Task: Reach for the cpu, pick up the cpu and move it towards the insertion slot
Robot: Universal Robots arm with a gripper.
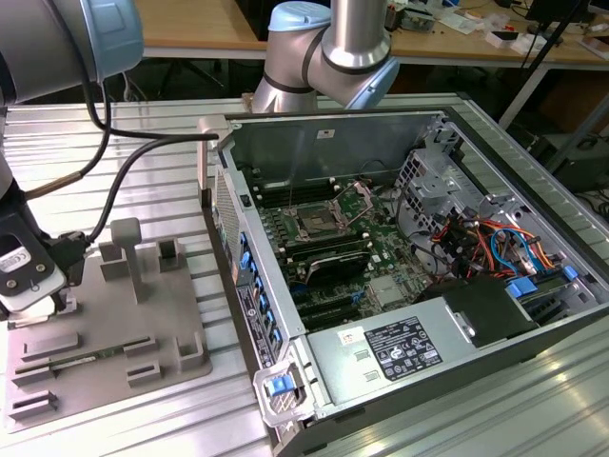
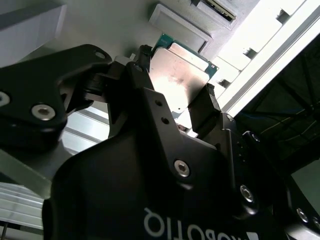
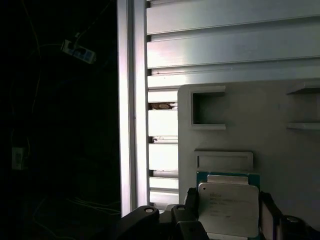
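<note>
The cpu (image 2: 181,75) (image 3: 228,207) is a flat silvery square chip with a green rim. It lies at the edge of the grey plastic fixture (image 1: 105,338) (image 3: 280,135). My gripper (image 2: 175,85) (image 3: 228,215) is low over that spot, at the exterior view's left (image 1: 33,286). Its black fingers (image 2: 204,107) press against two opposite edges of the chip, so it is shut on it. I cannot tell whether the chip is off the fixture. The insertion slot (image 1: 317,222), a metal-framed socket with a dark centre, sits on the green board in the open computer case, well to the exterior view's right.
The open computer case (image 1: 400,124) has raised metal walls, with cables and drive cages on its right. Upright blocks (image 1: 128,252) stand on the fixture between the gripper and the case. The ribbed aluminium table (image 3: 225,50) ends just beside the fixture. A cable (image 1: 124,181) trails from the arm.
</note>
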